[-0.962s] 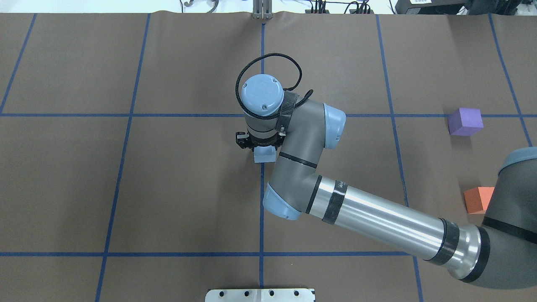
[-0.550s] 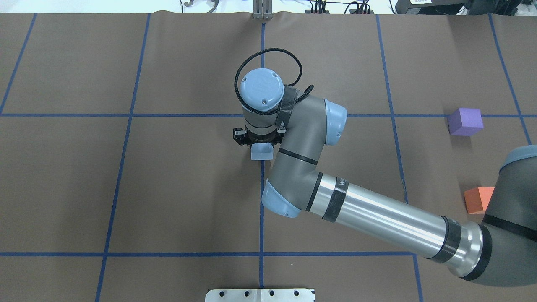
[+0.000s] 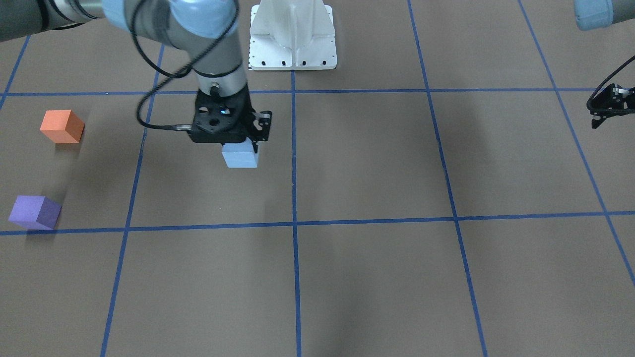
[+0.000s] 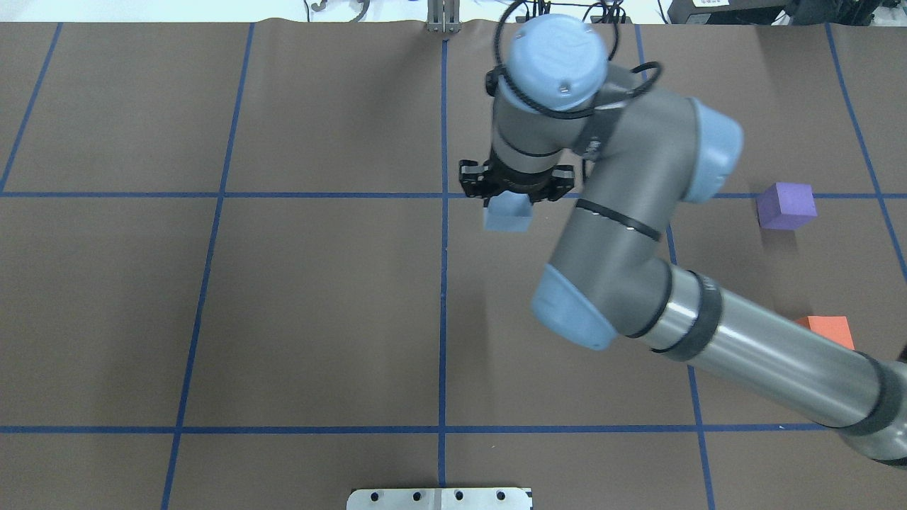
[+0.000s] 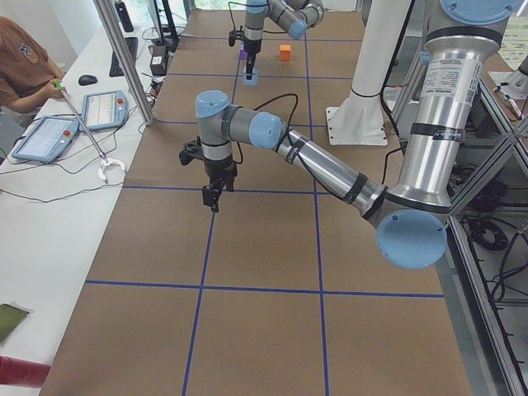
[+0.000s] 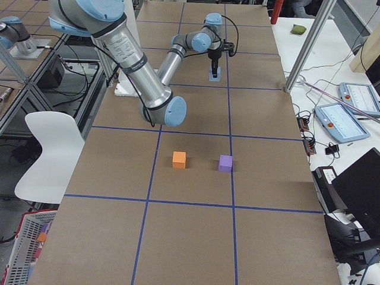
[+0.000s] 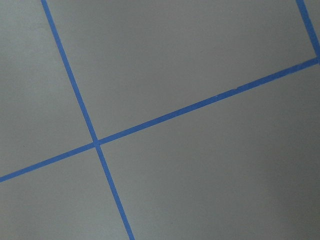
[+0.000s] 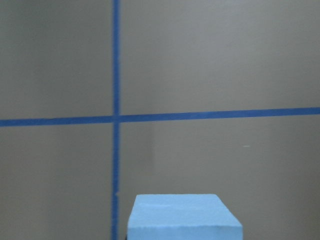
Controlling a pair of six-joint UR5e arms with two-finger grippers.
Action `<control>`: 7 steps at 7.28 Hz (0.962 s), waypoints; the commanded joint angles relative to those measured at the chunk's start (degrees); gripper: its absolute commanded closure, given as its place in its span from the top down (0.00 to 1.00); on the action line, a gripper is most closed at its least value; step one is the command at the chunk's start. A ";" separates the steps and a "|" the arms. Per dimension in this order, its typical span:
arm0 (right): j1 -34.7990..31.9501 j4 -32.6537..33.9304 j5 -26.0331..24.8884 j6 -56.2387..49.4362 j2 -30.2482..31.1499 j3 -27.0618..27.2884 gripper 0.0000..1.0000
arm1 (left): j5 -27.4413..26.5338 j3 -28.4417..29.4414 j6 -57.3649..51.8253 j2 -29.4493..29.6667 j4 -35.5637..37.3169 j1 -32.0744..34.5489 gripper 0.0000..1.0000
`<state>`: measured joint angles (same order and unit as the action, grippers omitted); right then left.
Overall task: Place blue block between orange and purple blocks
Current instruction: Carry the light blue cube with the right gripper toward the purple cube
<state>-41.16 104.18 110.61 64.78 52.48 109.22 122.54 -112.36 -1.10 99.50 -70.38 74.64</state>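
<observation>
My right gripper (image 4: 511, 200) is shut on the light blue block (image 4: 507, 217) and holds it above the table, just right of the centre grid line. The block also shows in the front view (image 3: 240, 155) and at the bottom of the right wrist view (image 8: 185, 217). The purple block (image 4: 785, 205) and the orange block (image 4: 830, 329) sit apart near the right edge, well to the right of the held block; both show in the front view, purple (image 3: 34, 212) and orange (image 3: 62, 126). My left gripper (image 3: 606, 113) hangs at the table's left side, empty and open.
Blue tape lines (image 4: 443, 304) divide the brown table cover into squares. The white robot base plate (image 3: 292, 44) stands at the near edge centre. An operators' bench with tablets (image 5: 49, 136) runs along the far side.
My right arm has risen and carried the blue block to the right and away from the robot, across the centre line towards the purple block. The purple and orange blocks have not moved.
</observation>
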 commanded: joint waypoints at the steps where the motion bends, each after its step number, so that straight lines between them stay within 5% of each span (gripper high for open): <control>1: -9.07 0.68 6.34 -10.22 15.05 11.53 0.00 | 0.07 -0.40 0.05 -0.10 0.07 0.06 1.00; 2: -11.37 -1.41 6.81 -15.16 20.77 12.06 0.00 | 0.07 -0.31 0.05 -0.10 0.07 -0.02 1.00; 4: -15.86 -23.89 7.69 -16.70 36.66 8.59 0.00 | 0.07 -0.40 0.05 -0.10 0.07 -0.02 1.00; 5: -17.18 -33.59 10.91 -16.87 40.91 4.03 0.00 | 0.07 -0.40 0.05 -0.10 0.07 -0.02 1.00; 7: -18.08 -37.64 13.58 -17.05 41.13 -3.55 0.00 | 0.07 -0.40 0.05 -0.01 0.07 -0.11 1.00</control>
<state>-58.68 69.95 122.85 47.90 92.67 110.10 122.57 -112.76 -1.05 99.42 -70.31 74.56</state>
